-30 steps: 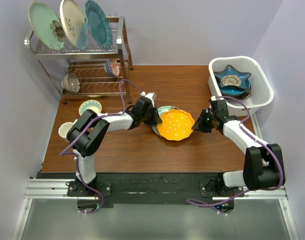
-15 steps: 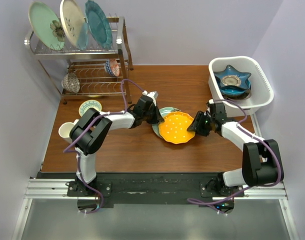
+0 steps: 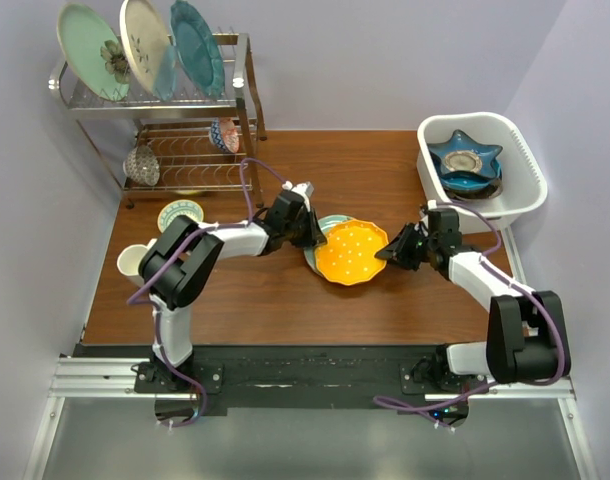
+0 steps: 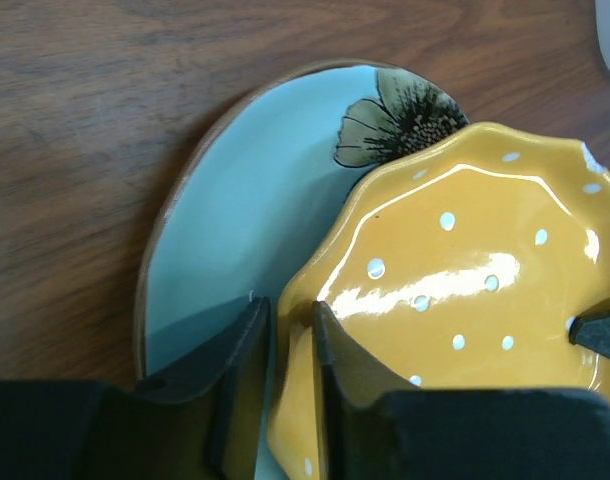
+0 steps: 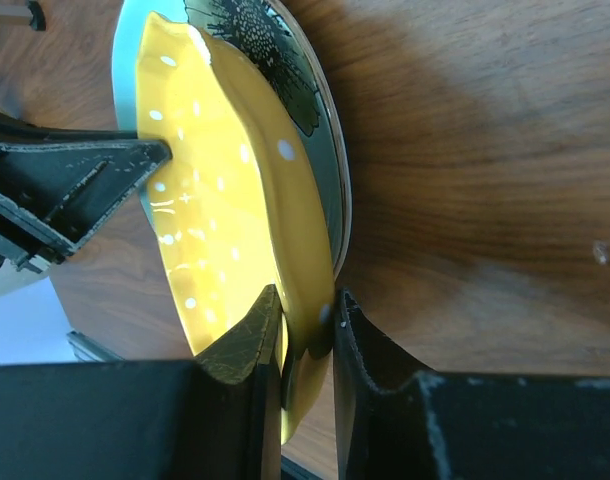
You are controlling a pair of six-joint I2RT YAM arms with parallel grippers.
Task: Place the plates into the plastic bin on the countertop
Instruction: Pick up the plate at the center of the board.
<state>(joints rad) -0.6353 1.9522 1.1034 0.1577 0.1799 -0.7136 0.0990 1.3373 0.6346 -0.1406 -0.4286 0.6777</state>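
Observation:
A yellow scalloped plate with white dots is held tilted mid-table above a pale blue flowered plate. My left gripper is shut on the yellow plate's left rim; the left wrist view shows that rim pinched between the gripper's black fingers. My right gripper is shut on the opposite rim, and in the right wrist view the yellow plate stands edge-on in that gripper. The white plastic bin sits at the back right and holds a blue star-shaped plate on a dark one.
A chrome wire rack at the back left carries three large upright plates, a small patterned bowl and a metal strainer. A small dish and a pale cup stand near the left edge. Walls close in on both sides.
My right gripper opened at the yellow plate's right rim, then shut on it. The left gripper stayed at the left rim. The plate barely shifted.

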